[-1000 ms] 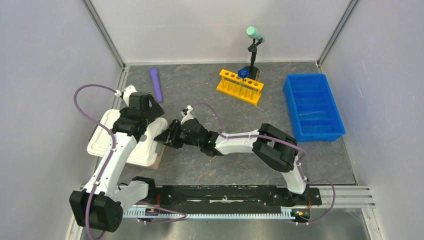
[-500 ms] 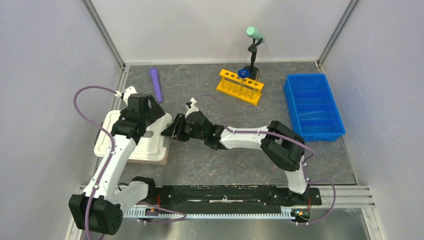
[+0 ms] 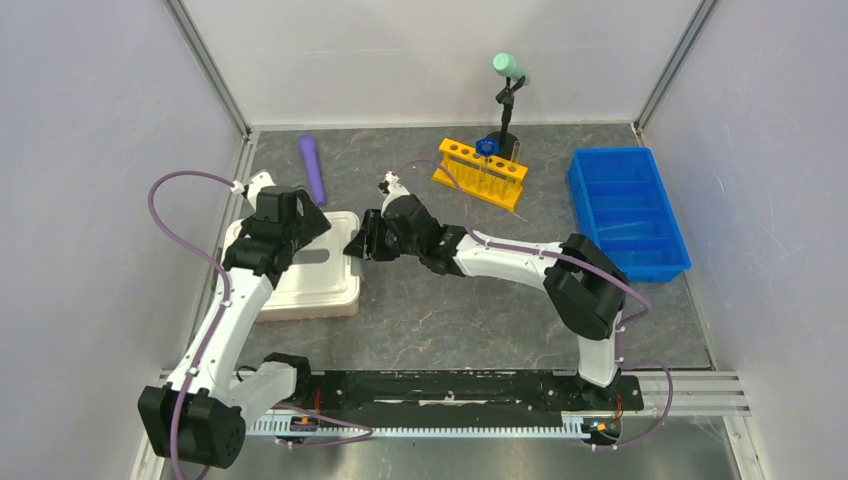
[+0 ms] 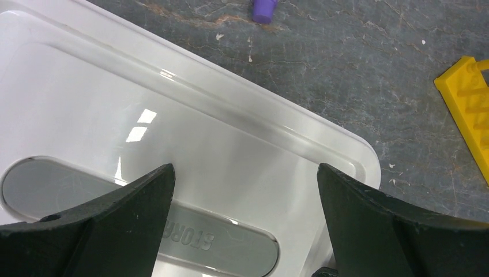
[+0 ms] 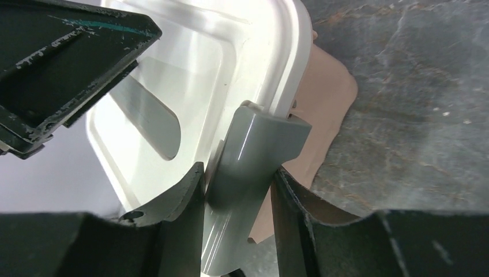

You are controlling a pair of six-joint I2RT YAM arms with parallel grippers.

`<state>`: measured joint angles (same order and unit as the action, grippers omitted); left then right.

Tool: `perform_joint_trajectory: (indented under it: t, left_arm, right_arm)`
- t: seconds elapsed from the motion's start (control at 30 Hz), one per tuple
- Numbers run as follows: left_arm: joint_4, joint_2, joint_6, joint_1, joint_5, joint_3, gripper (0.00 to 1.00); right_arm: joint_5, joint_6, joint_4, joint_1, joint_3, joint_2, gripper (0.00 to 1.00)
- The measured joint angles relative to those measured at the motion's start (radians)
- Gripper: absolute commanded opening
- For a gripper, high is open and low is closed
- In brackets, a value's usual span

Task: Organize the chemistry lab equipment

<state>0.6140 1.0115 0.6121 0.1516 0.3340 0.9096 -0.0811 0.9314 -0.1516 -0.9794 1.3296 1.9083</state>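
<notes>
Right hand (image 5: 237, 186) tight on grey latch (image 5: 259, 144), left hand (image 4: 245, 173) agape over white lid (image 4: 115, 104) (box (image 5: 330, 95) beneath mostly hidden).

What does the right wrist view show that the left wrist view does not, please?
Only the right wrist view shows the right gripper closed on the grey latch, with the tan base under the lid. Only the left wrist view shows the purple cylinder and the yellow rack. Both show the white lid and the table.

Box (image 3: 310, 290), rack (image 3: 480, 170), tray (image 3: 582, 205): seemingly one each
</notes>
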Motion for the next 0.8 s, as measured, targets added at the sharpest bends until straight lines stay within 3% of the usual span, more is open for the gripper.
perform_joint_trajectory:
  t: [0.43, 0.53, 0.67, 0.8]
  left_arm:
    - [-0.043, 0.029, 0.0, 0.0, 0.001, 0.001, 1.0]
    - [-0.044, 0.029, 0.0, 0.0, 0.001, 0.001, 1.0]
    - [-0.045, 0.029, 0.0, 0.0, 0.0, 0.001, 1.0]
    - [-0.045, 0.029, 0.0, 0.0, 0.0, 0.001, 1.0]
  right_arm:
    - [0.155, -0.263, 0.331, -0.032, 0.308, 0.101, 0.34]
    - [0.193, -0.292, 0.35, -0.044, 0.327, 0.107, 0.37]
    - [0.23, -0.316, 0.345, -0.055, 0.327, 0.105, 0.5]
    - [0.253, -0.35, 0.329, -0.06, 0.323, 0.101, 0.51]
